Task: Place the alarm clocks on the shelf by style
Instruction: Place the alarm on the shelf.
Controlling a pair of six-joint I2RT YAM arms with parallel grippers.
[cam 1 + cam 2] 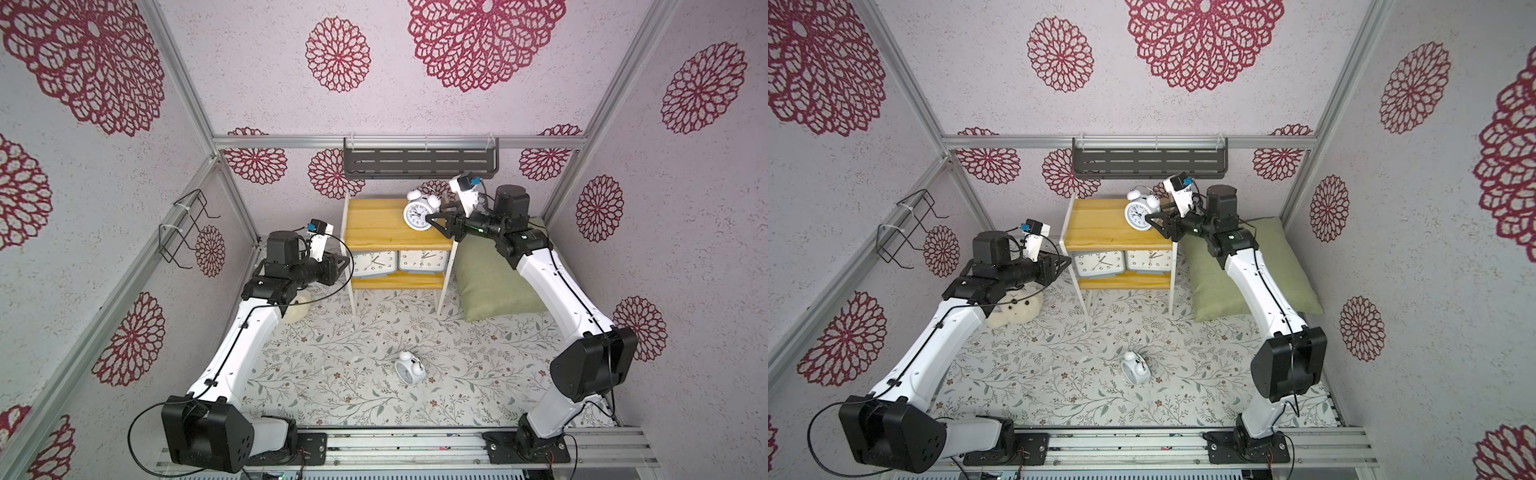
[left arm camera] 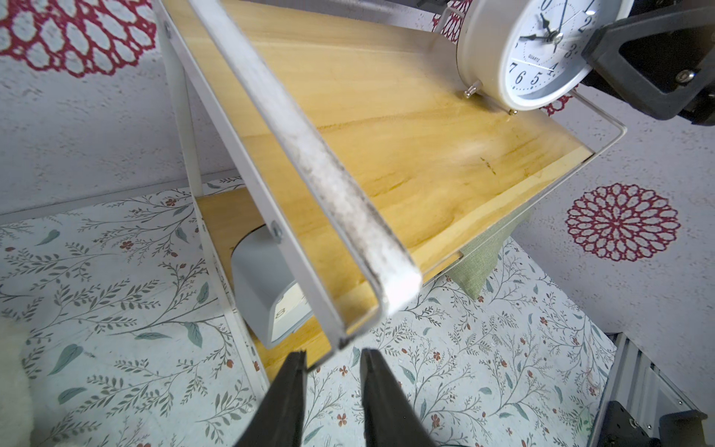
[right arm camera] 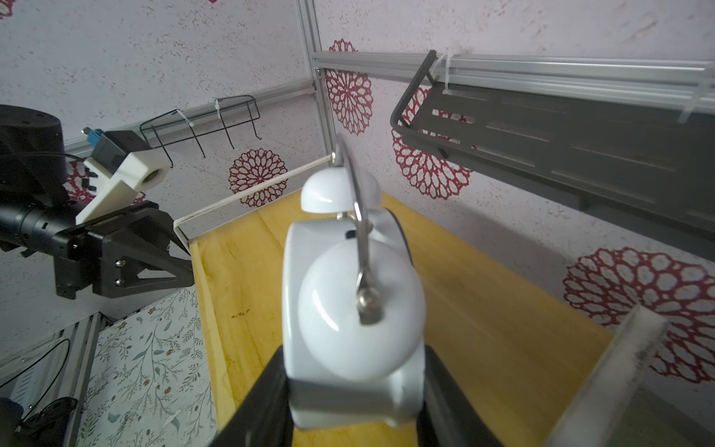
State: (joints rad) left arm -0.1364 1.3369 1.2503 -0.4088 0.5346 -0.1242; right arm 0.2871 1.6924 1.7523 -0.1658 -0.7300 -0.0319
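The shelf (image 1: 374, 226) stands at the back, with yellow boards and a white frame. Two grey alarm clocks (image 1: 374, 264) (image 1: 424, 262) sit side by side on its lower board. My right gripper (image 3: 356, 394) is shut on a white twin-bell alarm clock (image 1: 417, 215), held upright at the right end of the top board; whether its feet touch the wood I cannot tell. A second white twin-bell clock (image 1: 409, 368) lies on the floral cloth in front. My left gripper (image 2: 332, 356) hovers by the shelf's left front corner, jaws narrowly open and holding nothing.
A green pillow (image 1: 494, 282) lies right of the shelf under my right arm. A cream plush toy (image 1: 1017, 311) sits beneath my left arm. A dark grey slotted rack (image 1: 419, 160) hangs on the back wall, a black wire rack (image 1: 187, 228) on the left wall.
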